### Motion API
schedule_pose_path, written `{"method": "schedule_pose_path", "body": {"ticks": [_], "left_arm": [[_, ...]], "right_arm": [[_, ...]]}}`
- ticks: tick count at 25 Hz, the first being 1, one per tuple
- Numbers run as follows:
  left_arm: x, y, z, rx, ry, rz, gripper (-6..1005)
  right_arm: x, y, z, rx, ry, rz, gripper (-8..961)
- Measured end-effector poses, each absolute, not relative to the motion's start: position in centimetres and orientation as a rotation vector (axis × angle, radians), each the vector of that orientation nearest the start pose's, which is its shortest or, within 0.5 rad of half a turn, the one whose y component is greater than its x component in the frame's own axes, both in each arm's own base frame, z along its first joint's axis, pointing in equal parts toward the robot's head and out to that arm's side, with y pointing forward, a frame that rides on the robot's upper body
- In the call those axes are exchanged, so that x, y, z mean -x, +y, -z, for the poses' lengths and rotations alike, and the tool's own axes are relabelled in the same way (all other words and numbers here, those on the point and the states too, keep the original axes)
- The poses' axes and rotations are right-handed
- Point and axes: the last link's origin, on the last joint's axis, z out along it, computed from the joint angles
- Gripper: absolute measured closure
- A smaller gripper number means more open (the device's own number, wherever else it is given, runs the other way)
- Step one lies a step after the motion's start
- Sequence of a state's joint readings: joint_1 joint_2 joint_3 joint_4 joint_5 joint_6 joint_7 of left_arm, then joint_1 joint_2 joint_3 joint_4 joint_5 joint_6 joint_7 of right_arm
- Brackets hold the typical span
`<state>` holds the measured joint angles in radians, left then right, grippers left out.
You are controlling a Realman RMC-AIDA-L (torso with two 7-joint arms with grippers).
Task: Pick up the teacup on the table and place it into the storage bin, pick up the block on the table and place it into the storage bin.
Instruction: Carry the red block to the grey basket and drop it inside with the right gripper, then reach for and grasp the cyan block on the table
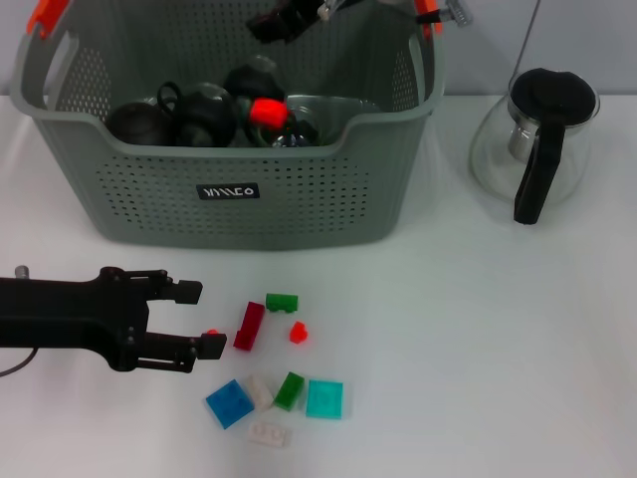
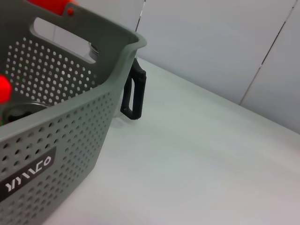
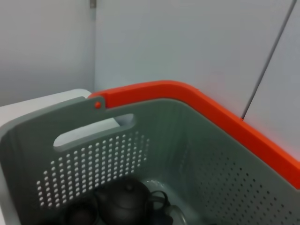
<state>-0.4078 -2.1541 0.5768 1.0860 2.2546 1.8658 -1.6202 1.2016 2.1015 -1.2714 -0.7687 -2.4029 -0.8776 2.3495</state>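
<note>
My left claw (image 1: 195, 319) hovers low over the white bench (image 1: 478, 349), fingers spread, just left of a dark red block (image 1: 249, 326). More blocks lie scattered nearby. The bin (image 1: 239, 189) stands farther back, dark teaware inside. My right claw (image 1: 289, 15) hangs above the bin's far side; I cannot tell its state. The block looks light, hard, slick; I'd pinch its long sides.
</note>
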Motion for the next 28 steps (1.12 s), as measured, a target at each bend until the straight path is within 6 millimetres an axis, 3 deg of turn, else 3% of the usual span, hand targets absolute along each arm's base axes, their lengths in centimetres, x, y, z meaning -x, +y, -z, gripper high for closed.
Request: {"method": "schedule_pose_path", "body": {"ticks": [1,3,7,11,15,21,28], "left_arm": [[27.3,28.0,-4.1,2.825,-0.786,0.475,153],[27.3,28.0,-4.1,2.826,-0.785,0.475,153],[27.2,28.0,-4.2,2.828,-0.784,0.475,153],[27.3,27.9,-4.2,2.830,-0.772,0.471,153],[27.3,27.9,-4.2,2.832,-0.762,0.467,153],[27.3,27.9,-4.2,2.832,-0.756,0.469,153],[27.6,27.9,-4.4,2.811,-0.767,0.477,155]], "right_arm": [[-0.5,47.3,4.9,2.561,0.376,-0.112,725],[-0.3,47.0,4.3,2.567,0.366,-0.148,623],[-0.3,44.4,2.3,2.676,0.301,-0.284,429],[-2.0,40.7,0.1,2.834,0.184,-0.345,267],[-5.1,37.0,-0.4,3.007,0.067,-0.211,22],[-9.0,33.8,1.7,3.177,0.140,0.157,23],[-10.9,32.8,6.0,3.219,0.134,0.432,24]]}}
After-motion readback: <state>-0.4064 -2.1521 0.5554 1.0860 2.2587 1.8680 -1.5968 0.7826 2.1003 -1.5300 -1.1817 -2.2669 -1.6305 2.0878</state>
